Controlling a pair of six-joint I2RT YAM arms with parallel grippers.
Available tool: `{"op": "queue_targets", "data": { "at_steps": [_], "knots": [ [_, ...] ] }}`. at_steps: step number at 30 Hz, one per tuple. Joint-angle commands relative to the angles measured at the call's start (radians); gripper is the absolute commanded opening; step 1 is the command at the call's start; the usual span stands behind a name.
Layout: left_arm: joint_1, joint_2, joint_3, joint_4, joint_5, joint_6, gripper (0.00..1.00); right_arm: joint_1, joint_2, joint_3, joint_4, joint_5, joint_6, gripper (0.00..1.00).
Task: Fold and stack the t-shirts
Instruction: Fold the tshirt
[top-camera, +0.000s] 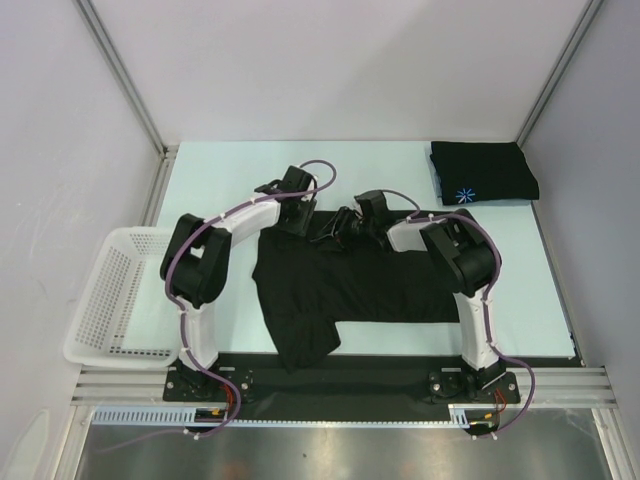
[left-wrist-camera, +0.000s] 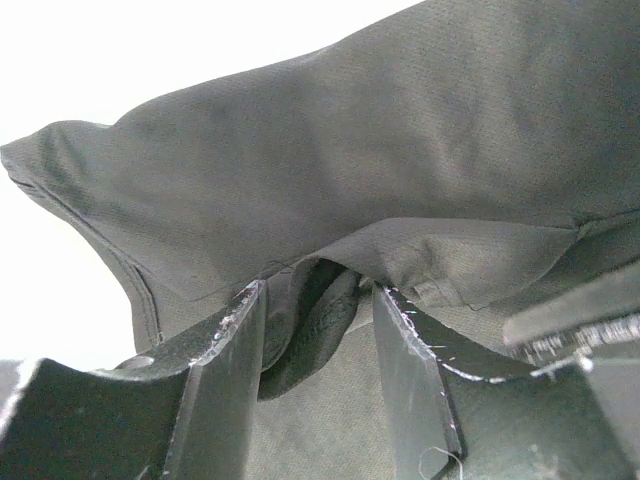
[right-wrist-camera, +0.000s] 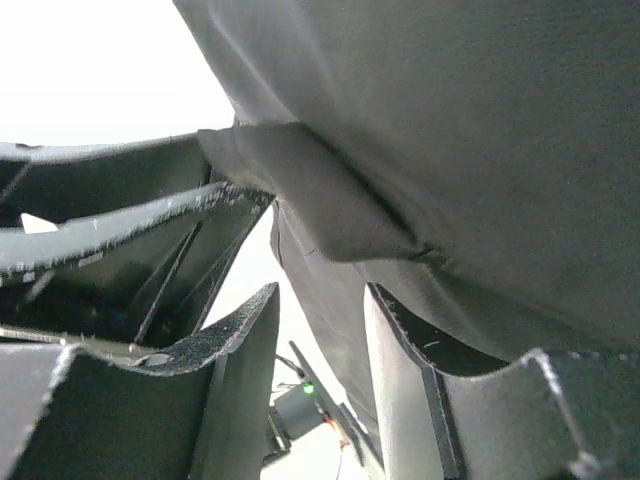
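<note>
A black t-shirt (top-camera: 350, 285) lies partly folded in the middle of the table, one sleeve hanging toward the near edge. Both grippers meet at its far edge. The left gripper (top-camera: 305, 228) (left-wrist-camera: 320, 290) has its jaws apart; the t-shirt (left-wrist-camera: 380, 170) drapes over the fingertips, and a loose roll of cloth rests against the left finger. The right gripper (top-camera: 340, 228) (right-wrist-camera: 322, 295) is also open, with the t-shirt (right-wrist-camera: 450, 130) hanging along its right finger and light showing through the gap. A second, folded t-shirt (top-camera: 485, 170) with a blue starburst logo (top-camera: 464, 195) sits at the back right.
A white mesh basket (top-camera: 120, 295) stands at the left edge of the table, beside the left arm's base. Grey walls close in the table on the left, right and back. The arm bases are bolted to a rail along the near edge.
</note>
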Motion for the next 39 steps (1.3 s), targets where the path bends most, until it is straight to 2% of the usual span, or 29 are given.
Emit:
{"op": "queue_targets", "data": {
  "at_steps": [1,7,9,16,26,30,32,39],
  "knots": [
    [0.011,-0.018,-0.007,0.012,0.042,0.017,0.51,0.007,0.021,0.035,0.078,0.033,0.082,0.45],
    [0.018,-0.045,-0.030,0.017,0.037,0.009,0.52,0.027,0.038,0.067,0.088,0.094,0.116,0.36],
    [0.030,-0.067,-0.047,0.018,0.036,0.004,0.52,0.043,0.043,0.078,0.079,0.148,0.147,0.29],
    [0.054,-0.083,-0.066,0.014,0.053,0.001,0.52,0.077,0.023,0.073,-0.018,0.260,0.147,0.31],
    [0.073,-0.112,-0.113,0.037,0.094,-0.005,0.51,0.079,0.021,0.104,-0.075,0.323,0.107,0.32],
    [0.073,-0.117,-0.116,0.037,0.106,-0.013,0.45,0.079,0.034,0.121,-0.084,0.328,0.098,0.31],
    [0.073,-0.123,-0.118,0.037,0.106,-0.011,0.42,0.079,0.035,0.125,-0.087,0.331,0.098,0.29],
    [0.073,-0.143,-0.127,0.028,0.091,0.001,0.28,0.080,0.009,0.115,-0.104,0.298,0.095,0.06]
  ]
}}
